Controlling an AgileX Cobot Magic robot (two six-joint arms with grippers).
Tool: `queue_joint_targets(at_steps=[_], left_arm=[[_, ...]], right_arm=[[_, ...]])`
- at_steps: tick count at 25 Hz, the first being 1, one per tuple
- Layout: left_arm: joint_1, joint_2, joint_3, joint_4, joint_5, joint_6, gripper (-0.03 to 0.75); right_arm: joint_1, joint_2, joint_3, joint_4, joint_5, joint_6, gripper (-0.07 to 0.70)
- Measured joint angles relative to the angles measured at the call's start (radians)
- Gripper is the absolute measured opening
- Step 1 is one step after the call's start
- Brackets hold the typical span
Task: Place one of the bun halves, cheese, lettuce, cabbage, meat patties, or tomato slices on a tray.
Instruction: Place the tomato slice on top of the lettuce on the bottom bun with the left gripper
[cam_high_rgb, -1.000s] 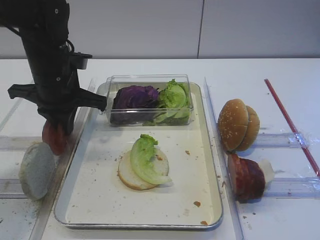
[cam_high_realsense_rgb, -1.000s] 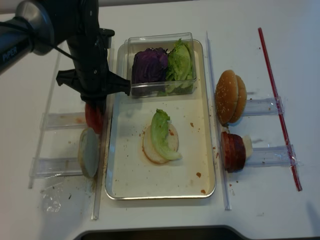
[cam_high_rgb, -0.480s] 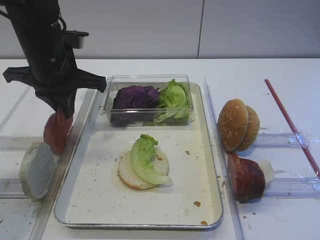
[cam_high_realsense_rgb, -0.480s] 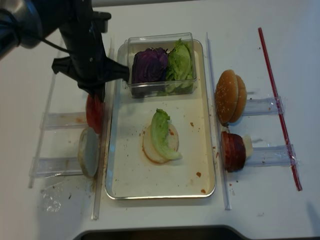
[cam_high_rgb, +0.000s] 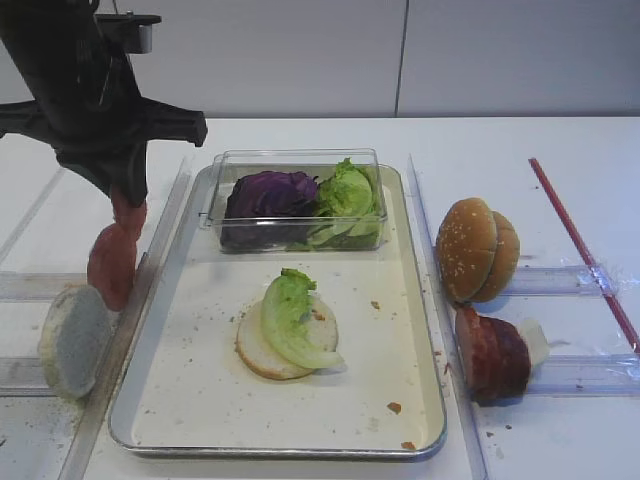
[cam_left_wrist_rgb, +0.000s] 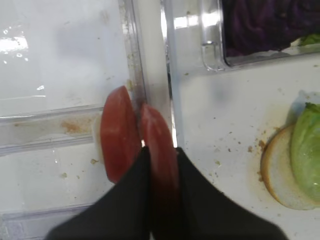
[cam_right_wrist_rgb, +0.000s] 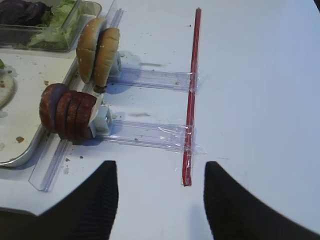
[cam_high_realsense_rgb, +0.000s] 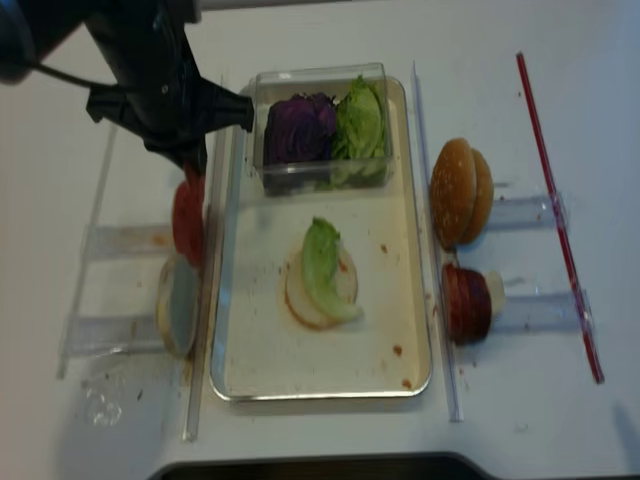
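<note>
So here we've got the left gripper (cam_left_wrist_rgb: 159, 165) clamped on a tomato slice (cam_left_wrist_rgb: 159, 145), pinching it edge-on so the slice hangs below the arm, up off the table. Right beside that slice, on the side away from the tray (cam_high_rgb: 420, 300), a second slice (cam_left_wrist_rgb: 118, 132) stands upright on its clear rack (cam_left_wrist_rgb: 45, 129). In the high view both read as one reddish blob (cam_high_rgb: 113, 255) under the gripper, so we can't tell there whether they touch (the wrist view suggests they're just about touching near the top). Below the gripper and nearer the front, a pale bun half (cam_high_rgb: 72, 340) leans on edge on the next rack. Over to the gripper's right, on the tray floor, sits another flat bun half (cam_high_rgb: 262, 352) with a lettuce leaf (cam_high_rgb: 292, 318) draped over it. Behind that, at the tray's back, there's a clear box (cam_high_rgb: 297, 160) with purple cabbage (cam_high_rgb: 268, 193) and more lettuce. Way across the tray from the left gripper, two sesame buns (cam_high_rgb: 476, 248) stand on edge, with the patties (cam_right_wrist_rgb: 67, 114) lined up on the rack in front of them. The right gripper (cam_right_wrist_rgb: 160, 200) hangs above the table near a red strip (cam_right_wrist_rgb: 192, 90), holding nothing; its fingers look apart in the wrist view, and it's about half open.
</note>
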Motion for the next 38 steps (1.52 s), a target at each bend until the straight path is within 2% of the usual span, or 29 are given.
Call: queue_joint_targets(at_steps=[10, 17, 21, 25, 33, 38], left_arm=[[-0.007, -0.029, 0.000, -0.093, 0.001, 0.030, 0.038], [-0.011, -0.030, 0.007, -0.241, 0.002, 0.114, 0.038], [-0.011, -0.030, 0.059, -0.348, 0.002, 0.197, 0.038], [-0.013, -0.030, 0.120, -0.432, 0.000, 0.296, 0.038], [-0.013, -0.028, 0.232, -0.682, -0.010, 0.656, 0.036], [-0.013, -0.027, 0.279, -0.803, -0.027, 0.813, 0.036]], right_arm=[[0.000, 0.000, 0.000, 0.000, 0.000, 0.000, 0.398], [0.000, 0.000, 0.000, 0.000, 0.000, 0.000, 0.398], [0.000, 0.000, 0.000, 0.000, 0.000, 0.000, 0.398], [0.000, 0.000, 0.000, 0.000, 0.000, -0.002, 0.398], [0.000, 0.000, 0.000, 0.000, 0.000, -0.002, 0.398], [0.000, 0.000, 0.000, 0.000, 0.000, -0.002, 0.398]])
